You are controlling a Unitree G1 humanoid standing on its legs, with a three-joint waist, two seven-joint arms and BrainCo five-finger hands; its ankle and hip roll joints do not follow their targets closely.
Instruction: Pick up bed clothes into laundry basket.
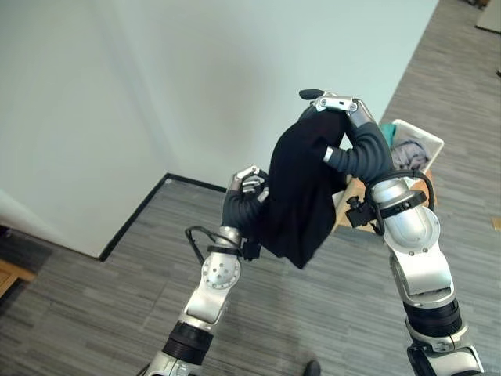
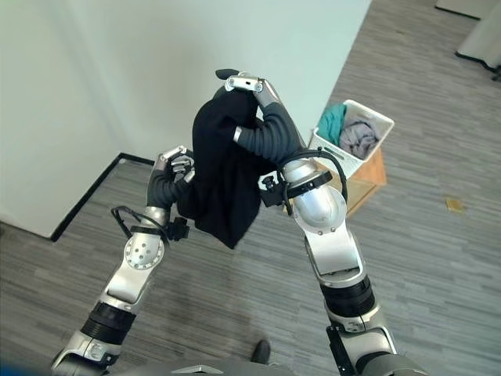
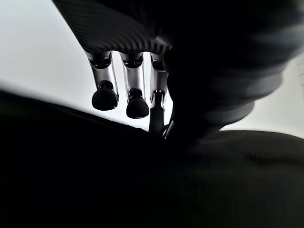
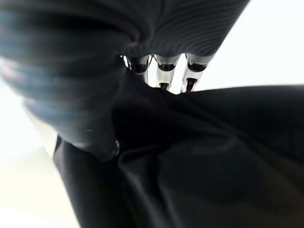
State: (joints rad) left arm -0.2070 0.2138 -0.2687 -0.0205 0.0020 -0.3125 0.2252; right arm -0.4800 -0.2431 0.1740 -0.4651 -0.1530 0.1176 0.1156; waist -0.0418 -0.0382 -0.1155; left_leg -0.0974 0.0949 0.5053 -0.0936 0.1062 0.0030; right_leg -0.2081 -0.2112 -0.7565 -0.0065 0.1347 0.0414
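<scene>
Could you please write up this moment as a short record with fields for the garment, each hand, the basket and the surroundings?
garment: black cloth, lifted up, hanging between both hands
right hand: raised, fingers curled into the cloth's top
left hand: lower, fingers curled at the cloth's side edge
basket: white basket on a wooden stand, beyond the right arm, already holding teal and grey clothes
wall: white, beyond the hands
floor: grey planks
</scene>
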